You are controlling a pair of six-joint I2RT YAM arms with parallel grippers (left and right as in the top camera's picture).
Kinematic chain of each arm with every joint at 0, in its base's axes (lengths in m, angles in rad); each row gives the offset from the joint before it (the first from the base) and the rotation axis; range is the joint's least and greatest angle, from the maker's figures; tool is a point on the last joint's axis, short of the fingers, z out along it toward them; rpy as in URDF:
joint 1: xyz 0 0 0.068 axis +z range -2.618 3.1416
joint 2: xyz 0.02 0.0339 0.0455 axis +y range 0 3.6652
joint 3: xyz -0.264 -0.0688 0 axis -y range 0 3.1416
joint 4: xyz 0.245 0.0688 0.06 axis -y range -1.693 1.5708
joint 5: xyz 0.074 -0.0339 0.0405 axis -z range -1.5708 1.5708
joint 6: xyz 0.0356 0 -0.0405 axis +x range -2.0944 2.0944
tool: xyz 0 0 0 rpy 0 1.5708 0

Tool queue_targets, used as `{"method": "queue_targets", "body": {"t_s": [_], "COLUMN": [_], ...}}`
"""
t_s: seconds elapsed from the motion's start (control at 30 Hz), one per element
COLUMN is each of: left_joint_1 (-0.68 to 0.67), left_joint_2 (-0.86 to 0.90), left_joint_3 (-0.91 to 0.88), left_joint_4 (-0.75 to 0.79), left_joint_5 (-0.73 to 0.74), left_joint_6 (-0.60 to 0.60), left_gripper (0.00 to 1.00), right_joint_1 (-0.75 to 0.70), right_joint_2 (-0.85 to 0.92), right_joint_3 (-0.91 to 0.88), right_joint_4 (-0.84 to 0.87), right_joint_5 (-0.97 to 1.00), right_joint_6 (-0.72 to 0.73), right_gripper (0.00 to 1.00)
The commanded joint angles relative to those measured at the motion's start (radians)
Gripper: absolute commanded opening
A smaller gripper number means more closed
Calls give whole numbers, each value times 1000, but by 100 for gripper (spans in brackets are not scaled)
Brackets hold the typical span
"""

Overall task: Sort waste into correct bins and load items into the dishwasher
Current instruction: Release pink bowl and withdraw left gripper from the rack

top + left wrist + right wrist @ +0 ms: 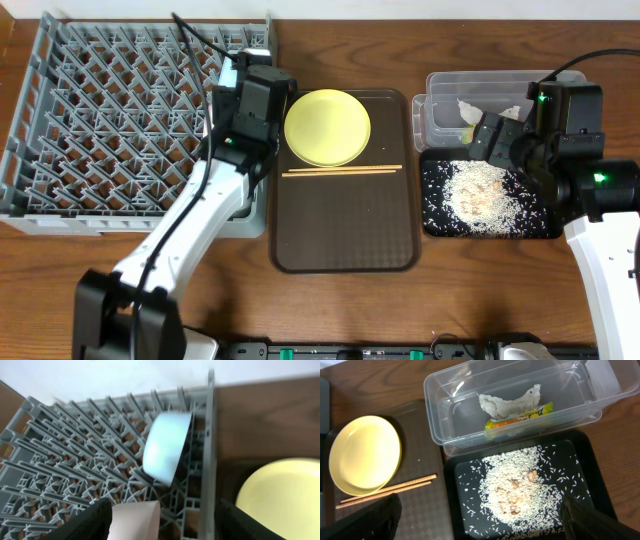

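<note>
1. Grey plastic rack (110, 120) is where it's at right now. The left end effector (161, 505) hovers over the rack's right-hand edge with its fingers spread apart. A white piece (136, 520) sits low between them, tight against one finger. Bowl or cup, can't tell, and it doesn't look clamped.
2. The light blue bowl (167, 445) is already in, standing on its rim between the pegs right by the rack wall.
3. My take on doing this step well: lift straight up so a finger doesn't snag the white piece or tip the bowl. Those pegs are thin and close together.
4. The yellow-green plate (327, 126) is the one not loaded yet. It lies flat on the brown tray (340, 230) just above the wooden chopsticks (342, 171). It's smooth, shallow and glossy, so I'd grab it by the rim.
5. The right end effector (480, 510) is wide open and empty over the black tray (585, 470), which is covered in loose rice (515, 490).
6. The clear tub (445, 390) holds a crumpled tissue (507, 402) and a crinkly wrapper (520, 420).
</note>
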Motion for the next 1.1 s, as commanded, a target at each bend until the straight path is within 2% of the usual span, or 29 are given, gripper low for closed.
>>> {"method": "queue_targets", "body": {"t_s": [0.0, 0.17, 0.53, 0.8, 1.07], "left_joint_1": [2, 1, 1, 1, 1], "left_joint_2": [40, 58, 58, 58, 58], "left_joint_3": [18, 18, 18, 18, 18], "left_joint_4": [-6, -44, -255, -352, -410], "left_joint_5": [-5, -4, -3, 119, 126], "left_joint_6": [69, 67, 45, 44, 38], "left_gripper": [67, 67, 66, 60, 60], "right_joint_1": [-10, -10, -10, -10, -10], "right_joint_2": [1, 1, 1, 1, 1], "right_joint_3": [4, 4, 4, 4, 4], "right_joint_4": [-2, -2, -2, -2, -5], "right_joint_5": [10, 10, 10, 10, 10], "right_joint_6": [10, 10, 10, 10, 11], "right_gripper": [99, 99, 99, 99, 99]}}
